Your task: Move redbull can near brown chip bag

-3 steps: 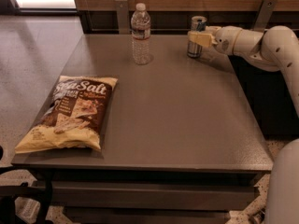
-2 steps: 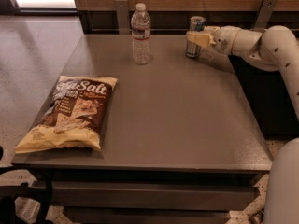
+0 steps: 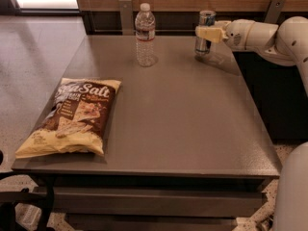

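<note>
The redbull can [image 3: 206, 20], slim, silver and blue, is at the far right of the table, held upright a little above the surface. My gripper [image 3: 208, 33] reaches in from the right and is shut on the can's middle, with its cream fingers [image 3: 214, 33] across it. The brown chip bag [image 3: 73, 117] lies flat at the near left of the table, with "Sea Salt" lettering facing up. The can is far from the bag, diagonally across the table.
A clear plastic water bottle [image 3: 145, 34] stands at the far middle of the grey table [image 3: 192, 129], left of the can. A wooden wall with metal brackets runs behind. My white arm [image 3: 269, 35] extends along the right side.
The can, which stood on the table in the gripper, has risen slightly and shifted a little to the right with the gripper. The bag and bottle have not moved.
</note>
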`<state>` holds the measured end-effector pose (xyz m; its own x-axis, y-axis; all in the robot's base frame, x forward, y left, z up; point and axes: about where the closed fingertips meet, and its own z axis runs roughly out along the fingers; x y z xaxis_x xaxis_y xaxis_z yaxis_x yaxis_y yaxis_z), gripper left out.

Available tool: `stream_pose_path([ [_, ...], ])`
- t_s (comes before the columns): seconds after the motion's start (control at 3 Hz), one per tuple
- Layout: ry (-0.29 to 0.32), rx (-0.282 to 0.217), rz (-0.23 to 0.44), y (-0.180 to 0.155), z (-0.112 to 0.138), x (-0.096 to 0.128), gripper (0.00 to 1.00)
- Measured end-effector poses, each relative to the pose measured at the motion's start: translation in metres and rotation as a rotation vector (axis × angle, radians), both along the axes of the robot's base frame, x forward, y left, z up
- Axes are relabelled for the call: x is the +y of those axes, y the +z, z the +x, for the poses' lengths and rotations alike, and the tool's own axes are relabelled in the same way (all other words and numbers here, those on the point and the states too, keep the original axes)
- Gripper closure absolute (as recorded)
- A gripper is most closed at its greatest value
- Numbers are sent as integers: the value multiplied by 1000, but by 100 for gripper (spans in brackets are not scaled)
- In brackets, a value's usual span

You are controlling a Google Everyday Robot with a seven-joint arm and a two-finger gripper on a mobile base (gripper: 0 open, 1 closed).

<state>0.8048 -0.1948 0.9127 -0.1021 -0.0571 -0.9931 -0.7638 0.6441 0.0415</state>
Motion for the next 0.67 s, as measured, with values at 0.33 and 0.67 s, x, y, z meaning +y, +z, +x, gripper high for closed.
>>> stream_pose_path([
  [0.33, 19, -13, -1, 29, -22, -5, 100],
  [0.67, 30, -35, 10, 54, -49, -5, 100],
])
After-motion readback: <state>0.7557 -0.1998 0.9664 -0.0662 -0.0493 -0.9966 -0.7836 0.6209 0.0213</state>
